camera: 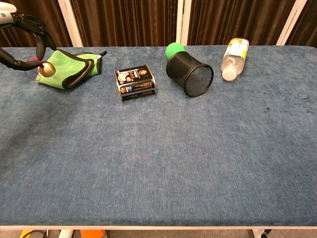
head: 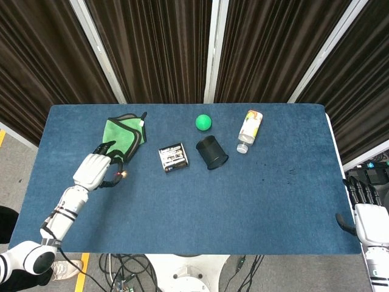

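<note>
No wording can be read: the small black rectangular box left of centre carries white print too fine to make out, and the label on the lying clear plastic bottle at upper right is likewise illegible.

You're working in a lab test bay. A blue-carpeted table stands before dark pleated curtains on white posts, with loose cables under the table's front edge.

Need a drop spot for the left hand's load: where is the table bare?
Bare: the table's whole near half, and the right end past the bottle. Crowded: the far strip from green cloth to bottle.
</note>
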Controlling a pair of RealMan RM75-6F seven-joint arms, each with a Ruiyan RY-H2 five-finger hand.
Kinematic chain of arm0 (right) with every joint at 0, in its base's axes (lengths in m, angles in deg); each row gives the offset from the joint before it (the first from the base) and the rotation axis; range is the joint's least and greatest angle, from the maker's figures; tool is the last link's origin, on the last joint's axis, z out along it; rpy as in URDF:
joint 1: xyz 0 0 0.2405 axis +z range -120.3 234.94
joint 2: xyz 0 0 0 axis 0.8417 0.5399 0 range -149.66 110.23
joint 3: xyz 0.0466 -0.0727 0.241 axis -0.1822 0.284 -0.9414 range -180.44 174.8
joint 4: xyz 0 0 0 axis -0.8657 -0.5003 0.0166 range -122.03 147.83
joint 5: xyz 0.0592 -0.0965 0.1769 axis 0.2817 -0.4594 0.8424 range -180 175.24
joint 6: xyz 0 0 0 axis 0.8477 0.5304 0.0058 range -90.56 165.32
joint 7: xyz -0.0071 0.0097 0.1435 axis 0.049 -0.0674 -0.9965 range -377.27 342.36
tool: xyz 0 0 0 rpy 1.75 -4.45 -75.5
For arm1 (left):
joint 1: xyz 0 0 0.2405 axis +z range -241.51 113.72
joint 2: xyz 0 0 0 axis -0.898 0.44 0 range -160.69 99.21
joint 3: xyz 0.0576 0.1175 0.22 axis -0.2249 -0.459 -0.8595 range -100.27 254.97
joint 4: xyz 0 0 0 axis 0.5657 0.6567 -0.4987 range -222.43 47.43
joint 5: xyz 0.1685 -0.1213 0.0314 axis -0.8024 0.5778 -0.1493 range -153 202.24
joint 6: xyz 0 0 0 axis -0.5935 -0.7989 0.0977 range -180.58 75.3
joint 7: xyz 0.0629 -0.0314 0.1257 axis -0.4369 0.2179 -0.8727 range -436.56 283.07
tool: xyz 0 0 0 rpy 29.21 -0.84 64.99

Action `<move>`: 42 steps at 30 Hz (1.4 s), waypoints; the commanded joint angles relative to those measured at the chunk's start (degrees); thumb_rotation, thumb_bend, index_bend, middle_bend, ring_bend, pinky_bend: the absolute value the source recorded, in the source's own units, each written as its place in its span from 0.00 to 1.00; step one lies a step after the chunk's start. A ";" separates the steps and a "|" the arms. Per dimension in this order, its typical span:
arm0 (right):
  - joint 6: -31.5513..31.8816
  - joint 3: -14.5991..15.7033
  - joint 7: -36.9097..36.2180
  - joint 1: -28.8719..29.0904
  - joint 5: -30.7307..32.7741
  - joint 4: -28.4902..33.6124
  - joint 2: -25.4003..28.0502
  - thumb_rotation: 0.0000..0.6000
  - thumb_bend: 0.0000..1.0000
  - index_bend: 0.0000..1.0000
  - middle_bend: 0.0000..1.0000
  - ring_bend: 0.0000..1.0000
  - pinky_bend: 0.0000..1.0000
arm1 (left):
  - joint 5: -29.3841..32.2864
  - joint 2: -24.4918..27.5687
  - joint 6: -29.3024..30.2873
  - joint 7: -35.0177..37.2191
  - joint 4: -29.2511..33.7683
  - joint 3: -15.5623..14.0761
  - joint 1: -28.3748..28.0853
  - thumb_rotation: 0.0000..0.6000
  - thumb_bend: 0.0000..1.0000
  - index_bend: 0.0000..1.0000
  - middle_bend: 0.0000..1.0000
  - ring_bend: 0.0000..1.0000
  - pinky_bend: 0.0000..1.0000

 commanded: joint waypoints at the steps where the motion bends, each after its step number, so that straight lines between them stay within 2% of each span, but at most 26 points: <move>1: -0.11 -0.07 0.08 0.03 0.20 -0.01 0.05 1.00 0.23 0.00 0.00 0.00 0.00 | 4.59 3.00 -6.28 4.64 3.95 0.61 -0.47 1.00 0.45 0.66 0.26 0.05 0.10; 2: -0.14 -0.12 0.10 0.05 0.27 0.02 0.09 1.00 0.23 0.00 0.00 0.00 0.00 | 0.36 1.16 -0.80 -6.09 -1.66 -0.92 -0.63 1.00 0.46 0.66 0.26 0.05 0.10; 3: -0.13 -0.13 0.08 0.04 0.29 0.04 0.13 1.00 0.23 0.00 0.00 0.00 0.00 | -0.42 -0.92 2.57 -10.85 -3.95 -1.27 -0.19 1.00 0.45 0.67 0.26 0.05 0.09; 4: -0.14 -0.14 0.08 0.03 0.34 0.04 0.16 1.00 0.23 0.00 0.00 0.00 0.00 | 1.42 -2.34 3.24 -9.57 -3.10 -0.78 0.44 1.00 0.45 0.67 0.27 0.05 0.09; 6: -0.37 -0.12 0.13 0.05 0.54 0.04 0.15 1.00 0.23 0.00 0.00 0.00 0.00 | 7.47 -0.78 -2.64 3.80 3.32 1.59 0.98 1.00 0.46 0.67 0.27 0.05 0.09; 7: -0.53 -0.11 0.18 0.10 0.62 0.04 0.13 1.00 0.23 0.00 0.00 0.00 0.00 | 6.18 0.42 -2.55 2.24 2.52 1.26 0.67 1.00 0.47 0.67 0.26 0.05 0.09; 9: -0.69 -0.12 0.23 0.20 0.62 0.07 0.04 1.00 0.23 0.00 0.00 0.00 0.00 | -1.30 -1.33 4.40 -12.30 -3.61 -1.55 0.30 1.00 0.48 0.68 0.26 0.05 0.08; 10: -0.75 -0.10 0.22 0.25 0.58 0.06 -0.04 1.00 0.23 0.00 0.00 0.00 0.00 | -0.71 -2.27 4.46 -10.86 -2.67 -1.61 0.67 1.00 0.48 0.69 0.27 0.05 0.09; 12: -0.84 -0.05 0.21 0.28 0.56 -0.03 -0.17 1.00 0.23 0.00 0.00 0.00 0.00 | 5.56 -0.33 -2.34 3.81 4.20 0.29 1.07 1.00 0.50 0.69 0.27 0.05 0.09; 13: -0.88 -0.04 0.19 0.30 0.57 -0.06 -0.20 1.00 0.23 0.00 0.00 0.00 0.00 | 5.64 1.05 -3.68 4.67 4.16 0.38 0.74 1.00 0.51 0.69 0.26 0.05 0.09; 15: -0.80 -0.08 0.07 0.31 0.52 -0.13 -0.18 1.00 0.23 0.00 0.00 0.00 0.00 | 2.18 1.16 -1.99 -2.92 0.54 -1.52 0.00 1.00 0.53 0.69 0.25 0.05 0.09; 16: -0.70 -0.10 0.00 0.27 0.50 -0.16 -0.16 1.00 0.23 0.00 0.00 0.00 0.00 | 3.12 1.01 -3.17 -1.11 1.70 -1.62 0.02 1.00 0.53 0.70 0.25 0.05 0.09; 18: -0.64 -0.17 -0.17 0.20 0.67 -0.28 -0.12 1.00 0.23 0.00 0.00 0.00 0.00 | 6.50 2.80 -8.24 7.14 5.11 -0.60 -0.28 1.00 0.54 0.70 0.24 0.05 0.09; 21: -0.67 -0.17 -0.41 0.16 0.74 -0.43 -0.11 1.00 0.23 0.00 0.00 0.00 0.00 | 3.69 2.26 -7.02 4.61 2.43 -1.60 -0.58 1.00 0.55 0.70 0.24 0.05 0.08; 23: -0.68 -0.13 -0.45 0.16 0.69 -0.51 -0.13 1.00 0.23 0.00 0.00 0.00 0.00 | 4.08 1.56 -7.24 6.47 2.63 -1.70 -0.31 1.00 0.55 0.70 0.24 0.05 0.08; 25: -0.69 -0.16 -0.55 0.17 0.73 -0.56 -0.17 1.00 0.23 0.00 0.00 0.00 0.00 | 2.88 0.67 -6.25 4.73 1.35 -2.64 -0.16 1.00 0.55 0.70 0.24 0.05 0.08; 33: 0.32 -0.51 -0.46 -0.04 0.54 0.01 0.42 1.00 0.23 0.00 0.00 0.00 0.00 | 2.44 -5.16 -2.42 -0.47 -3.48 -5.25 1.26 1.00 0.55 0.70 0.24 0.05 0.08; 42: -0.12 -0.54 0.01 0.06 0.91 0.50 0.69 1.00 0.23 0.00 0.00 0.00 0.00 | 0.47 -11.15 0.82 -2.72 -10.93 -6.61 2.55 1.00 0.55 0.70 0.24 0.05 0.08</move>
